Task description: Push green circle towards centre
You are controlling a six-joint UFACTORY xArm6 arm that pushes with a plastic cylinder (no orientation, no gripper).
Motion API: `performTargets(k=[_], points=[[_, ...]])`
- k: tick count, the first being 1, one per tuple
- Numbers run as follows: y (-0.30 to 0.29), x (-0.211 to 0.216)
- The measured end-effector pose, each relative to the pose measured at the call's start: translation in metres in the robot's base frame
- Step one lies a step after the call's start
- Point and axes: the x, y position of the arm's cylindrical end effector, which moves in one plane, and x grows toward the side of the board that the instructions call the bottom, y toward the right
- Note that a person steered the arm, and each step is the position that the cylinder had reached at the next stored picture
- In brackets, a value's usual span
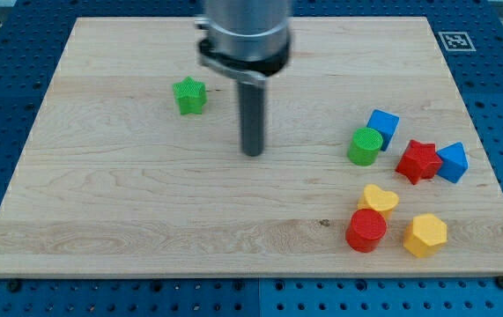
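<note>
The green circle (365,146) is a short green cylinder on the wooden board (128,211), at the view's right. It touches a blue block (382,127) just above and right of it. My tip (252,153) is near the board's middle, well to the left of the green circle and apart from every block. The dark rod rises from the tip to the grey arm body at the view's top.
A green star (189,95) lies up and left of my tip. Right of the green circle are a red star (418,160) and a second blue block (452,162). Below them sit a yellow heart (379,199), a red cylinder (366,230) and a yellow hexagon (425,234).
</note>
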Motion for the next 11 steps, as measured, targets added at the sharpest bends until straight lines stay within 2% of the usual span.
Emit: performTargets(k=[1, 2, 4, 5, 8, 11], points=[[0.068, 0.008], [0.075, 0.034], [0.091, 0.036], [0.127, 0.036], [0.140, 0.031], [0.108, -0.011]])
